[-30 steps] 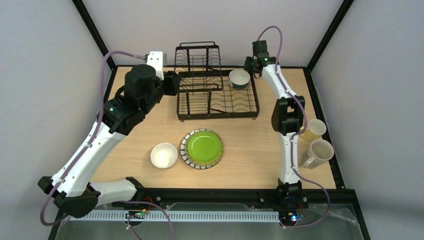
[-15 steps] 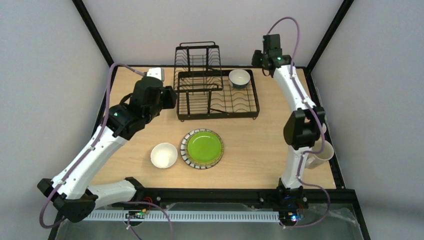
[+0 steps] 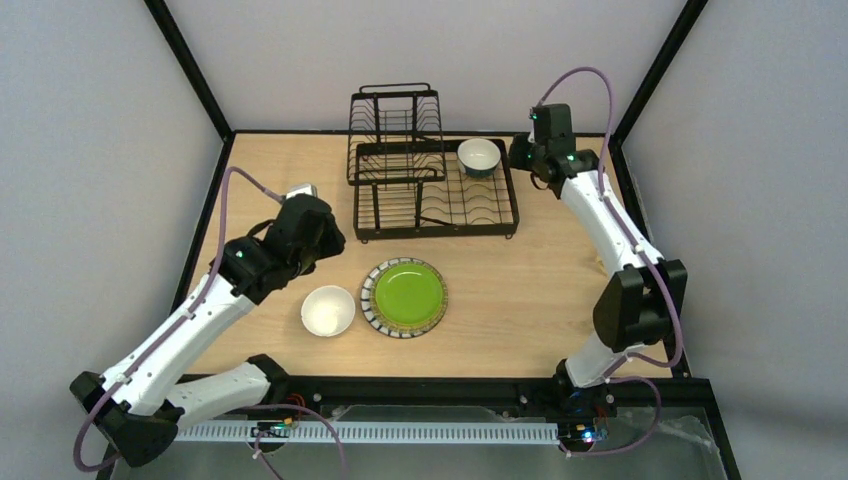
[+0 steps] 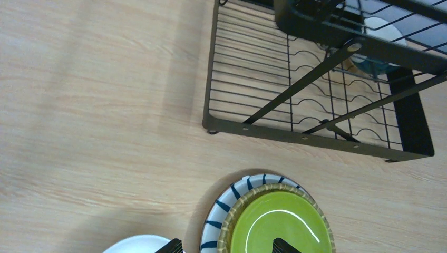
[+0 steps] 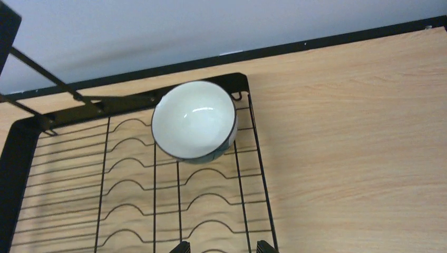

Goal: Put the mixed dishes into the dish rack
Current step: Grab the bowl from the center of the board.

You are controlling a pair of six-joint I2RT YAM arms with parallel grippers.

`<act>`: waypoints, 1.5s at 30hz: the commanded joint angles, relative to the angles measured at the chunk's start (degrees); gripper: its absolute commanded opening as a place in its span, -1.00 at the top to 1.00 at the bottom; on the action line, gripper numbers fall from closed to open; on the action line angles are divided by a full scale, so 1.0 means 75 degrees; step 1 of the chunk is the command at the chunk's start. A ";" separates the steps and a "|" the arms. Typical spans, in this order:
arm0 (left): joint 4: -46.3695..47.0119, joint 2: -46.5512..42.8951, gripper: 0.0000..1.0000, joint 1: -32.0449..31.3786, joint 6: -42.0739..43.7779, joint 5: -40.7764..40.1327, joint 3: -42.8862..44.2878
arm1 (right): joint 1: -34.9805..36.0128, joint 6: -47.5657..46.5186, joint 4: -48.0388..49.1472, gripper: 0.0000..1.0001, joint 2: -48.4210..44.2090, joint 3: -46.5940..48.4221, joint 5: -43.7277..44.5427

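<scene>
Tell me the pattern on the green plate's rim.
Plate rim: speckled tan-olive; left wrist view.

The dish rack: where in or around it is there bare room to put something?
The dish rack is mostly free: the flat tray's slots are bare except the far right corner, holding the blue bowl, and the raised tier looks empty. Bare table lies between rack and green plate. It's tightest where the white bowl sits beside that plate.

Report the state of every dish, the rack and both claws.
Green plate with tan-olive rim: stacked on blue-and-white striped plate, unloaded.
White bowl: upright on table, empty.
Blue-outside bowl: opening up, in rack tray corner.
Black wire dish rack: holds only that bowl.
Left claw: open, empty.
Right claw: open, empty.
</scene>
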 commanded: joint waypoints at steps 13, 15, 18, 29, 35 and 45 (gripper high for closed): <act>-0.0106 -0.0199 -0.98 0.0002 -0.1129 0.0061 -0.1105 | 0.0232 0.0046 0.0325 -0.45 -0.1394 -0.1361 -0.0171; -0.0084 -0.0124 -0.98 0.0002 -0.1170 0.0058 -0.1189 | 0.0258 0.0074 0.0309 -0.45 -0.1435 -0.1444 -0.0217; -0.0078 -0.0013 -0.98 0.0001 -0.1222 0.0081 -0.1312 | 0.0291 0.0136 0.0312 -0.45 -0.1613 -0.1664 -0.0261; -0.0107 0.0071 -0.98 0.0001 -0.1654 -0.0089 -0.1755 | 0.0426 0.0254 0.0198 -0.45 -0.2337 -0.2304 -0.0256; -0.0373 -0.0146 -0.98 0.0000 -0.2035 -0.0229 -0.1999 | 0.0534 0.0295 0.0169 -0.46 -0.2750 -0.2746 -0.0311; -0.0697 -0.0545 -0.98 0.0012 -0.2966 -0.0265 -0.2455 | 0.0612 0.0277 0.0110 -0.46 -0.3257 -0.3278 -0.0414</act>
